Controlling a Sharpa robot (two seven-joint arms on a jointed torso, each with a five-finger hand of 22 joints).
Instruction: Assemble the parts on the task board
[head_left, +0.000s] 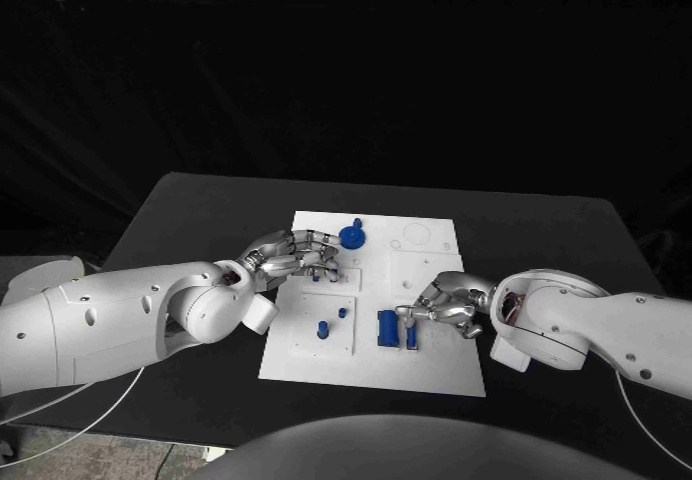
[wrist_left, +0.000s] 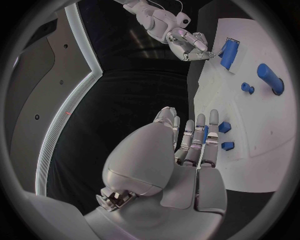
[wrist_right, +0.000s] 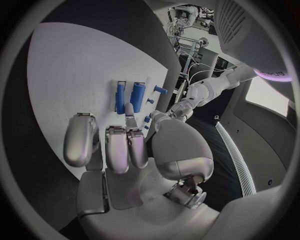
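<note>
Both hands over task board (head_left: 433, 375); black table (head_left: 188, 215) borders it.

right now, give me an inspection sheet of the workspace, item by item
Surface: black table, with the white task board lying flat in its middle.
Job's things: blue parts on the board; a round knobbed part at the far side, two small pegs near the left, two blocks lying flat side by side at the near right.
Clutter: nothing seen.
Hands: left hand over the board's far left, fingers extended beside small blue pieces, holding nothing that shows. Right hand beside the blue blocks, fingers curled; whether it touches them cannot be told.
Cables: thin white cables run under the left arm, and one by the right arm.
Surroundings: dark backdrop.
</note>
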